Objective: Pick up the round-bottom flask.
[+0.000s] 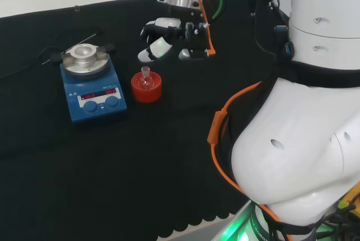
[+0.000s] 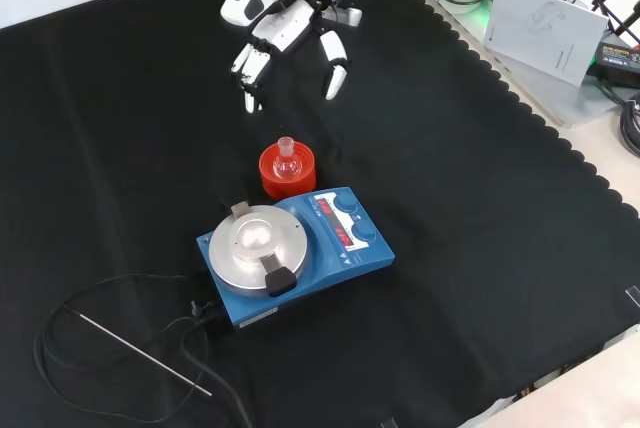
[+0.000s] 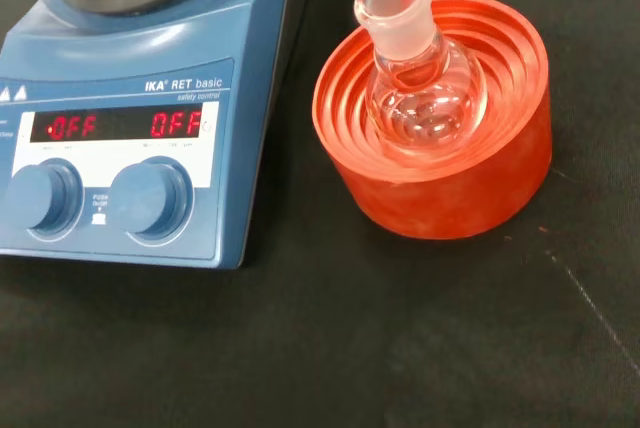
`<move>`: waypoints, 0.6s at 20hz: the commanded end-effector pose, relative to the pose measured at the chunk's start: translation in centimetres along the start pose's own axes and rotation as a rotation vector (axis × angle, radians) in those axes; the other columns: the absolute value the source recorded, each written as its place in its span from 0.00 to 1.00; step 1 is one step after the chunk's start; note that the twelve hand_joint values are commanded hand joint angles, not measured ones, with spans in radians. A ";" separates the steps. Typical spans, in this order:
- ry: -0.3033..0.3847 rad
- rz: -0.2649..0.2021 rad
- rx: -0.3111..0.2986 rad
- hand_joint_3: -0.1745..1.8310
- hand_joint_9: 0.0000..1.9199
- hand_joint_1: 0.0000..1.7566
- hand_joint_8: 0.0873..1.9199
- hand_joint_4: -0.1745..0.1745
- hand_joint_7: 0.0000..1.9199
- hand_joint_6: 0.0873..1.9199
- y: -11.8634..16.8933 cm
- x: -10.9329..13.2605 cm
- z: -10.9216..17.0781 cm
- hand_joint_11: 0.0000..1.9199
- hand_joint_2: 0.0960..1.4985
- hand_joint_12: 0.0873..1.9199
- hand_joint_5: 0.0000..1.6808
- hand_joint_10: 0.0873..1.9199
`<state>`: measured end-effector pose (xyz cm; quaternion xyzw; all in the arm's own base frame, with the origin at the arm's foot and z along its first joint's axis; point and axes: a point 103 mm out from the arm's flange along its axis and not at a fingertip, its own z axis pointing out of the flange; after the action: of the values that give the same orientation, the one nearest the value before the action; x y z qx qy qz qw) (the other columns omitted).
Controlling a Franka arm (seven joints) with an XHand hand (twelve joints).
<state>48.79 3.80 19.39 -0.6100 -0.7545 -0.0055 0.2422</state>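
Observation:
A small clear round-bottom flask (image 1: 146, 79) (image 2: 288, 159) (image 3: 420, 88) sits upright in a red ribbed ring stand (image 1: 147, 88) (image 2: 287, 174) (image 3: 440, 168), its neck pointing up. The black and white hand (image 1: 169, 41) (image 2: 290, 38) hovers above the cloth, up and to the right of the flask in the head view and farther off in the front view. Its fingers hang spread and relaxed, holding nothing and apart from the flask.
A blue hotplate stirrer (image 1: 93, 86) (image 2: 290, 253) (image 3: 130, 128) with a round metal top stands right beside the red stand. A thin metal probe (image 2: 140, 351) and black cable (image 2: 60, 318) lie on the cloth beyond it. Papers and gear (image 2: 545, 18) sit off the cloth's edge.

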 end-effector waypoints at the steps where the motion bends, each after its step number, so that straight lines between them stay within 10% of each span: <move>1: 0.006 0.000 0.010 0.48 0.16 0.37 0.50 0.14 0.14 0.28 0.8 -0.9 1.0 0.04 0.26 0.78 0.09 0.51; 12: 0.047 0.009 0.034 0.48 0.16 0.37 0.50 0.13 0.15 0.29 2.9 -2.2 1.8 0.04 0.26 0.78 0.09 0.50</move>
<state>50.39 3.09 16.59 -0.6120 -0.7478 -0.0075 0.2574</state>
